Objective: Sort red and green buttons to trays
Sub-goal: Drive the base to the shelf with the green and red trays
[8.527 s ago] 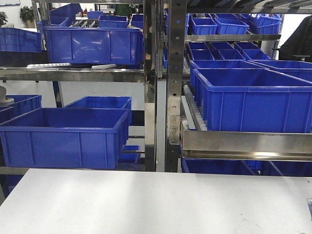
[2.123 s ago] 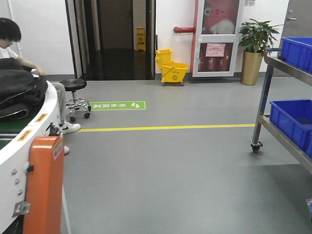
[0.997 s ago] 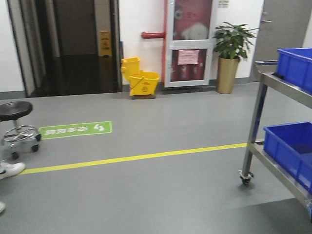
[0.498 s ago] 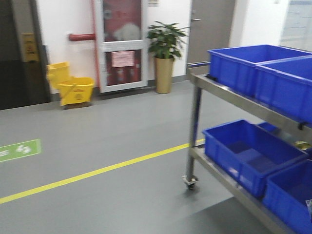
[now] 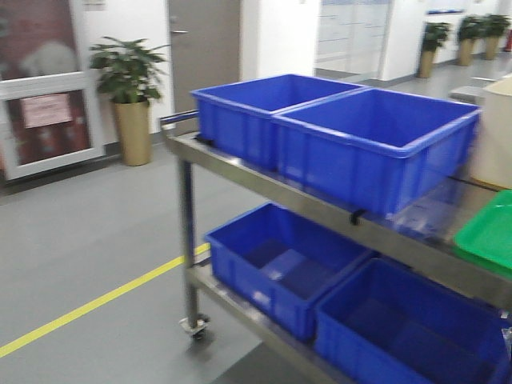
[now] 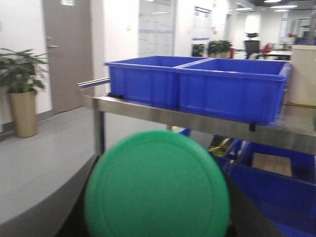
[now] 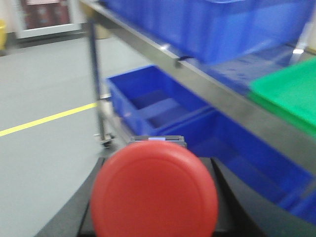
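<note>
Far left, we have a plant (image 5: pixel 128 88) by the wall and a yellow line (image 5: pixel 96 304) crossing the floor. In the centre a steel cart (image 5: pixel 186 216) fills the front view, with two blue crates (image 5: pixel 376 148) side by side on the top shelf and two more below. At the right edge the green tray (image 5: pixel 490 232) lies on that top shelf, just beside the right-hand crate, with a cream tub (image 5: pixel 496 132) behind it. Over to the left claw (image 6: pixel 156 217): the green button (image 6: pixel 157 182) sits in it, cap towards us and dark fingers (image 6: pixel 74 227) flanking it. It's clamped on, though the cap hides the tips. The right claw (image 7: pixel 154 222) grips the red button (image 7: pixel 154 190) likewise, and its view is blurred, with the green tray up to the right on the cart.
</note>
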